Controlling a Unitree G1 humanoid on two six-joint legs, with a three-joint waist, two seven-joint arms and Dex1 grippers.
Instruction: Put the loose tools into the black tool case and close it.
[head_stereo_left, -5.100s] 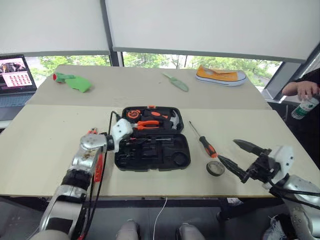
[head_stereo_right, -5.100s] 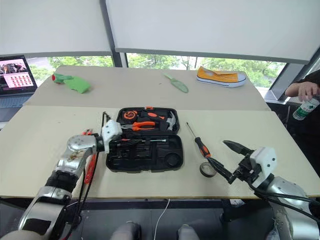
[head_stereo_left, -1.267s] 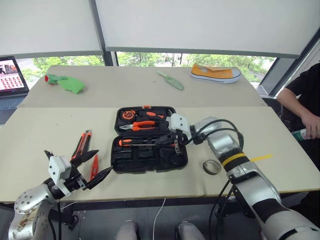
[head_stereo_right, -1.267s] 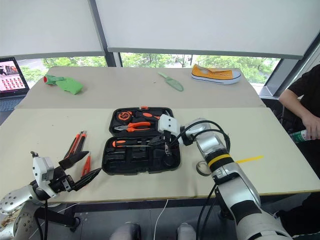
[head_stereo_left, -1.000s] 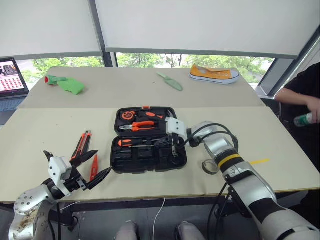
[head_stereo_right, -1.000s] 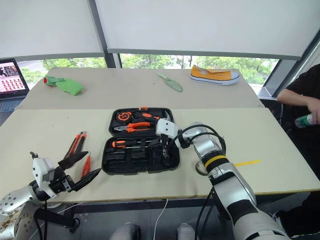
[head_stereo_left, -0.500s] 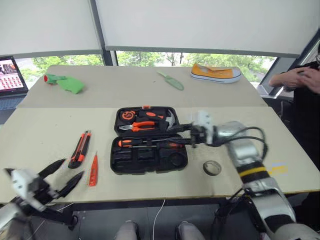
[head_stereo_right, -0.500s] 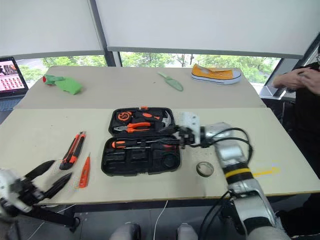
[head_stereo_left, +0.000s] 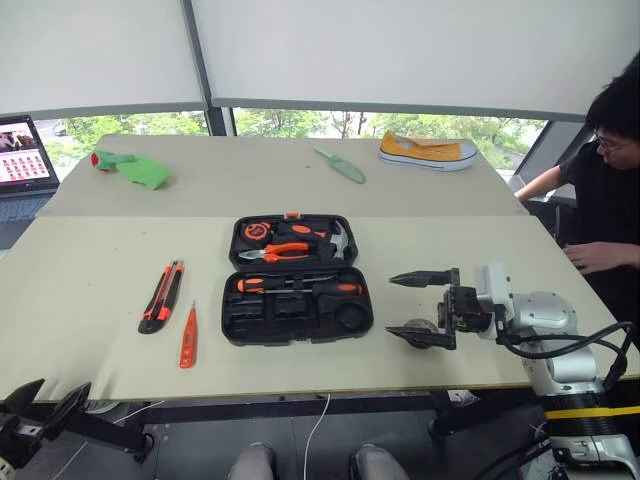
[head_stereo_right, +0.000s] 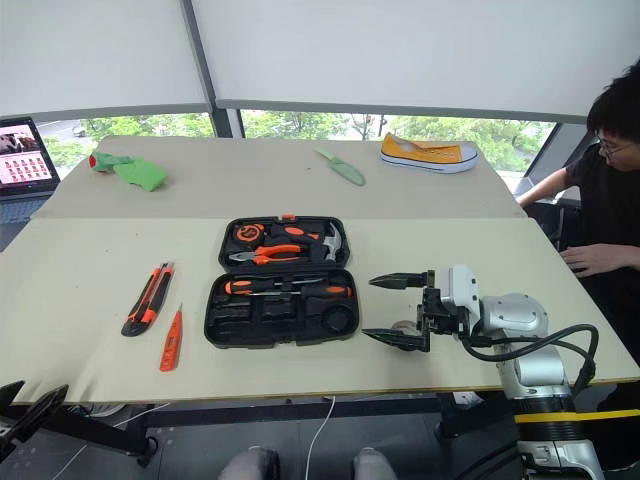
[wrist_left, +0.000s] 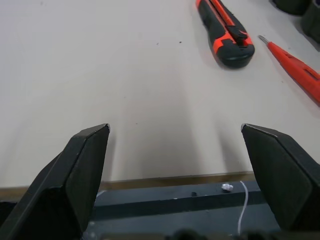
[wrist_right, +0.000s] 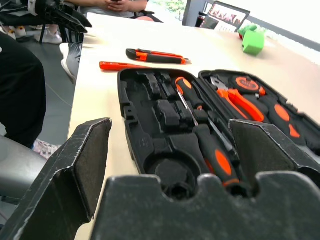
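The black tool case (head_stereo_left: 297, 278), a hinged plastic clamshell with rounded corners and moulded slots, lies open flat at the middle of the pale, smooth surface (head_stereo_left: 90, 270). Two screwdrivers (head_stereo_left: 300, 286) with orange-black handles rest end to end in the slots of its near half; orange-handled pliers (head_stereo_left: 285, 251), a hammer (head_stereo_left: 337, 240) and a tape measure (head_stereo_left: 257, 231) fill the far half. To the case's left the chunky orange-black utility knife (head_stereo_left: 161, 297) and the slim orange tester screwdriver (head_stereo_left: 187, 337) lie loose, side by side but apart. The right pincer (head_stereo_left: 421, 308), empty, hangs just right of the case with its tapered black fingers spread wide, level and aimed at it; the small dark tape roll (head_stereo_left: 421, 328) sits just behind its lower finger. The left pincer (wrist_left: 182, 175) hovers released at the surface's near left edge, holding nothing.
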